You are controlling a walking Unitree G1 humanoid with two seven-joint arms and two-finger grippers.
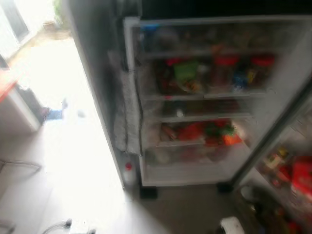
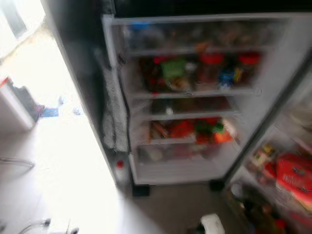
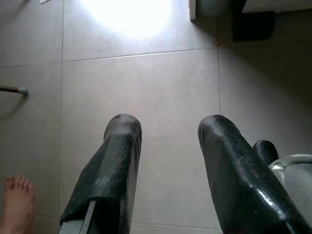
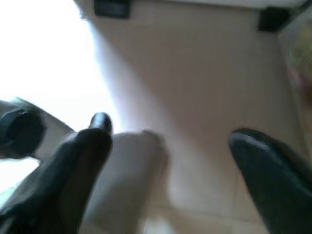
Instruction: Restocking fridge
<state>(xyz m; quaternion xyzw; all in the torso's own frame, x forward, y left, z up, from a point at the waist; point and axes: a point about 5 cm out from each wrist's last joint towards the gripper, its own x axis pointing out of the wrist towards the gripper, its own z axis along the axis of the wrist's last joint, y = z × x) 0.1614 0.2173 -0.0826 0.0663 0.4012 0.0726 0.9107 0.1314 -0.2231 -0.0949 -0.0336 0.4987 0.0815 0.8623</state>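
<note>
- Ahead of the robot, the fridge [image 1: 204, 97] stands open, its blurry shelves full of red, green and orange food.
- Left end effector [image 3: 168, 134] and right end effector [image 4: 168, 141] hang wide apart over the floor [image 3: 161, 83].

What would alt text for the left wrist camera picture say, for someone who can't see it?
Two long black fingers of the robot's left gripper hang spread apart and empty above a pale tiled floor. A person's bare foot stands on the tiles at one corner, and bright light glares off the floor farther away.
</note>
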